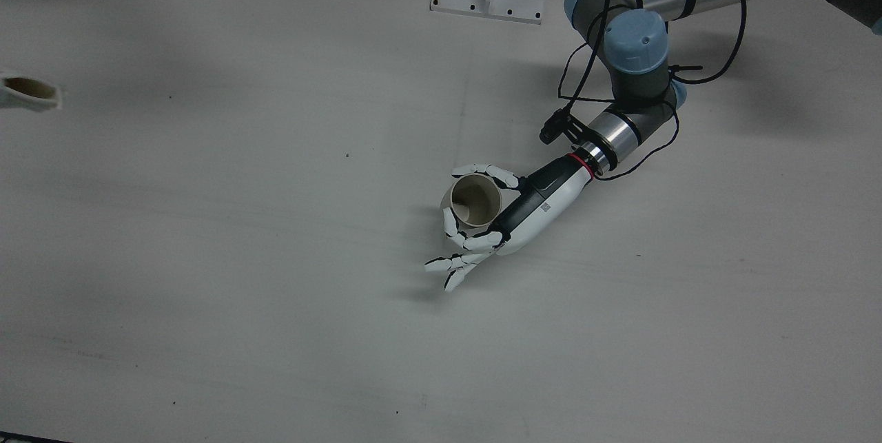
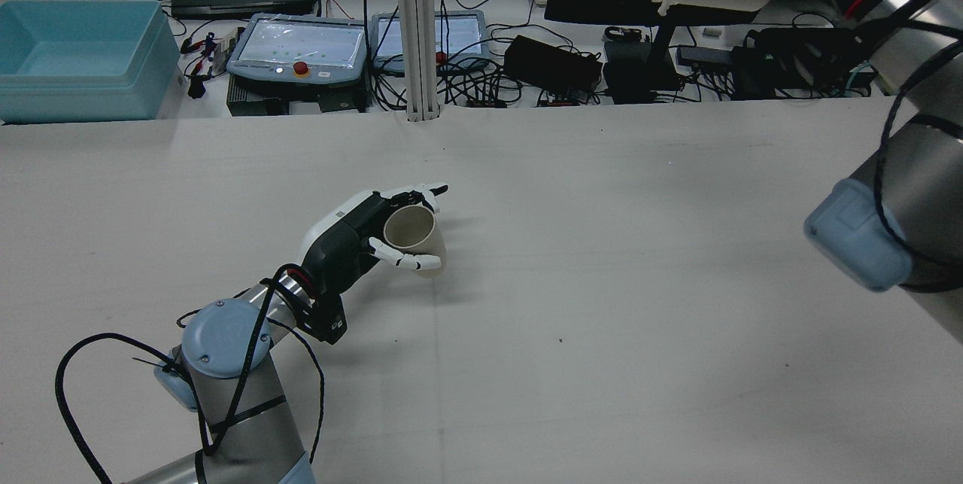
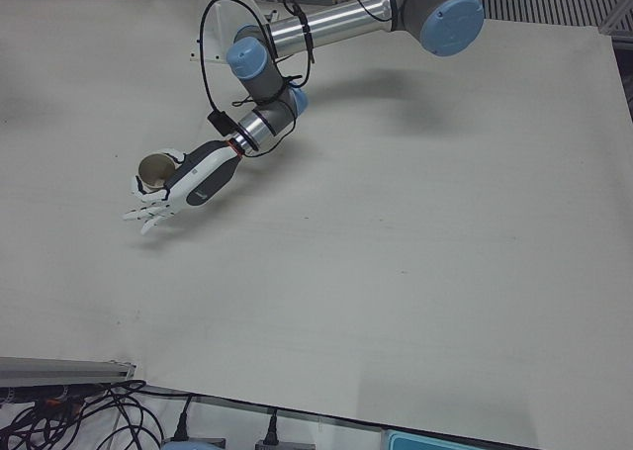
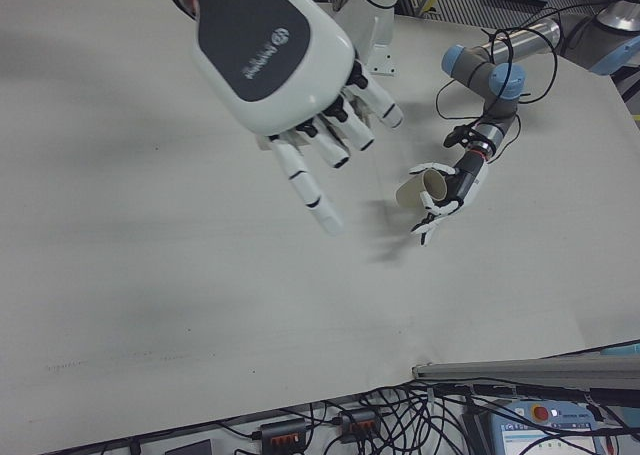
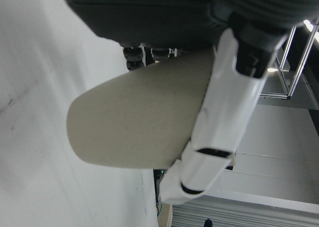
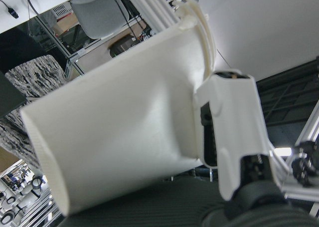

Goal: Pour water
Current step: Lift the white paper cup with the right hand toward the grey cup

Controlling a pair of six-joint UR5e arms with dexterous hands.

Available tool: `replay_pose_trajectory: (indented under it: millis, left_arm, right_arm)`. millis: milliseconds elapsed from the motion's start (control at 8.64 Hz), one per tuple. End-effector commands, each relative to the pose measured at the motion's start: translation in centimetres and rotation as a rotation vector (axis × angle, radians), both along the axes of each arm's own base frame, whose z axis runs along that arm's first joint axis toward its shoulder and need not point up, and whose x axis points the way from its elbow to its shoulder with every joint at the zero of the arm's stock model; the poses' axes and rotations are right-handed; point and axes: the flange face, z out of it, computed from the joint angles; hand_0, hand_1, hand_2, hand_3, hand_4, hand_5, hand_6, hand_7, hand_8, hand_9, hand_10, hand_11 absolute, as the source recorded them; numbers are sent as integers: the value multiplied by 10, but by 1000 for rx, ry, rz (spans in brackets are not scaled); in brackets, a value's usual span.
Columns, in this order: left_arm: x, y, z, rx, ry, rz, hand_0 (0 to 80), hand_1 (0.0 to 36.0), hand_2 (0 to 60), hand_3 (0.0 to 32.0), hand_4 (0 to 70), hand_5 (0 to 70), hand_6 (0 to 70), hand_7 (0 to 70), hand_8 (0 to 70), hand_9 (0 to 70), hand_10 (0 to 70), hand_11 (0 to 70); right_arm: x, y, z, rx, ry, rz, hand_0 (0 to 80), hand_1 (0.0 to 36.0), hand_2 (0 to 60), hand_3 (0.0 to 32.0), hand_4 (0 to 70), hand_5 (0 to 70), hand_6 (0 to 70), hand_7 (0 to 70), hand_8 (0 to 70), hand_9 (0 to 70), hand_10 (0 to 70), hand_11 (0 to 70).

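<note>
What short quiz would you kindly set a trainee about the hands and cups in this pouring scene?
1. True or false: the left hand is closed around the paper cup.
2. Choose one. The right hand is: A, down beside the left hand; B, raised high in the air; C, out of every view.
3. Fill the gap: the white cup is held in the ___ hand.

Key: 1 true; 2 B; 3 right.
</note>
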Motion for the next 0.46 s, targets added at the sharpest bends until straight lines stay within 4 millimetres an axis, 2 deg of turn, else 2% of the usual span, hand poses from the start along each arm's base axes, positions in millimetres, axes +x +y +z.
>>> replay_pose_trajectory:
  millis: [0, 116, 231, 347]
  left_arm:
    - [9, -3, -39, 18, 38, 5, 800, 360, 600, 0, 441, 700, 171, 147, 41, 15, 59, 126]
    - [9, -4, -48, 25, 48, 5, 800, 360, 600, 0, 438, 700, 170, 146, 40, 15, 58, 125]
    - [10, -4, -56, 29, 55, 5, 800, 360, 600, 0, 437, 700, 170, 147, 39, 15, 58, 125]
    - [12, -4, -64, 33, 66, 6, 800, 360, 600, 0, 442, 700, 170, 148, 39, 15, 57, 123]
  right_arm:
    - [-187, 59, -13, -14, 170, -20, 800, 360, 600, 0, 600, 250, 700, 700, 441, 598, 42, 105]
    - [-216, 71, -8, -29, 203, -12, 800, 360, 600, 0, 572, 249, 688, 700, 436, 593, 40, 103]
    - [-236, 72, -5, -42, 222, -16, 800, 360, 600, 0, 525, 247, 648, 700, 425, 574, 41, 104]
    - [-247, 66, -2, -57, 236, -16, 800, 360, 600, 0, 490, 245, 623, 700, 416, 560, 38, 101]
